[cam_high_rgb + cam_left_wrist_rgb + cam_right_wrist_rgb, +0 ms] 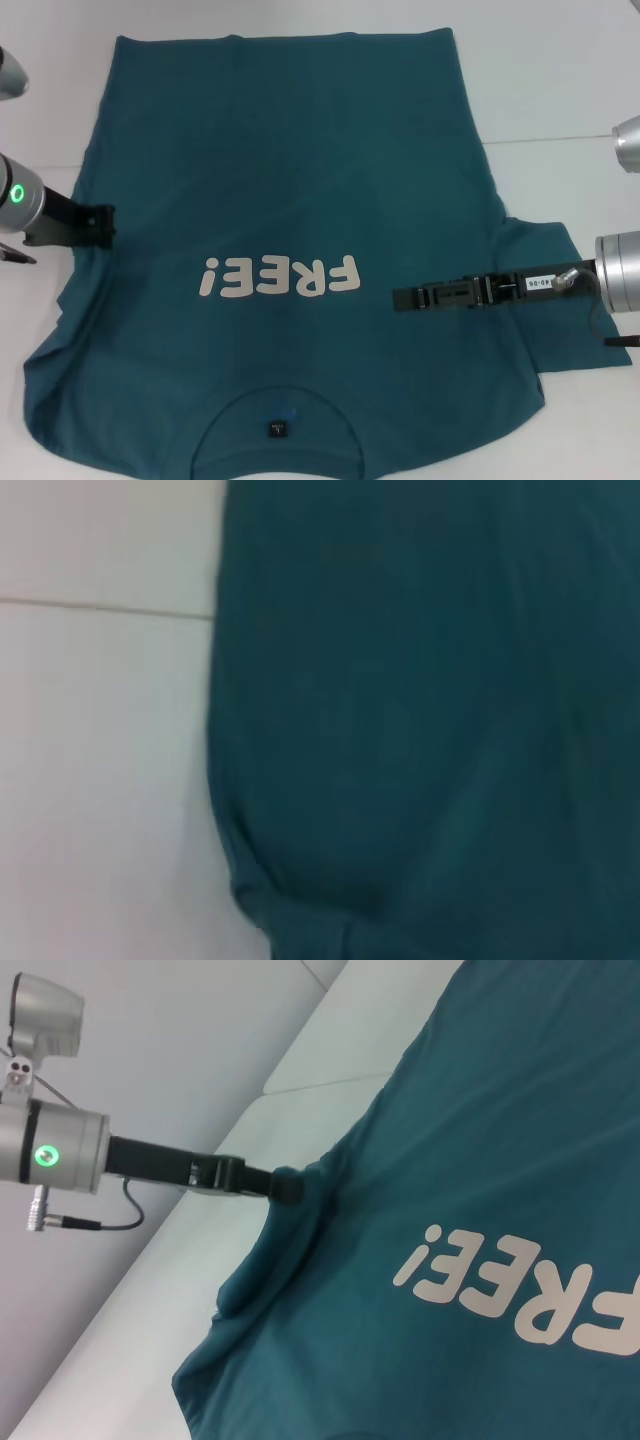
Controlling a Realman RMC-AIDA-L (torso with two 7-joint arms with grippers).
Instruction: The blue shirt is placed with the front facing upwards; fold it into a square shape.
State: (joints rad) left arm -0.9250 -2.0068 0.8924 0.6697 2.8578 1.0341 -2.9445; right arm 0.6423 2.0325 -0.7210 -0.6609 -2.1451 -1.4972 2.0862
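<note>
White table [560,90] bears blue shirt [290,180], arms flanking.

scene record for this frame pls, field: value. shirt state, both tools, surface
garment: the blue shirt, spread flat, front up, "FREE!" print showing, collar nearest the robot
fold state: right sleeve still out flat; no body fold yet
left tool: at the shirt's left edge near the sleeve, cloth bunched at its tip
right tool: low over the shirt's right chest, beside the print
surface: white table
</note>
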